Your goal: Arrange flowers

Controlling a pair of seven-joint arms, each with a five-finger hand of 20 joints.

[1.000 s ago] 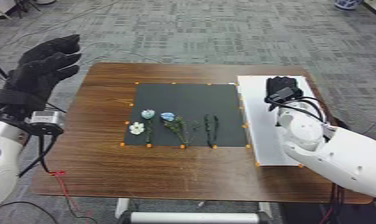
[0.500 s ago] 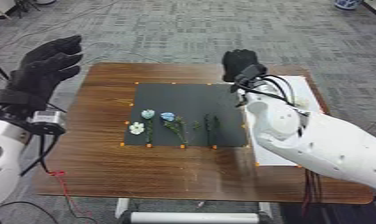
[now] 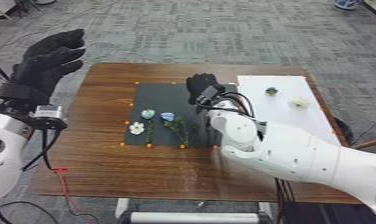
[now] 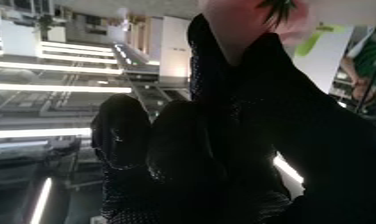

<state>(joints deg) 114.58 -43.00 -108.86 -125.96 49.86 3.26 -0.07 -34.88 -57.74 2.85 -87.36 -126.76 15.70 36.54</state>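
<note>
Right hand (image 3: 202, 86) over dark mat (image 3: 158, 97), far right part; fingers curled nearly shut, narrow thumb gap. Can't tell if it's holding the pink blur (image 4: 238, 17) there. Left hand (image 3: 48, 64) left of table, fingers loosely spread. Blue flower (image 3: 168, 116), white flower (image 3: 136, 128) on mat, near side. Cream flower (image 3: 299, 102) on white board (image 3: 282, 117), right.

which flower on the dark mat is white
The white flower at the left edge of the dark mat; the pale blue flower and the deeper blue flower lie to its right.
</note>
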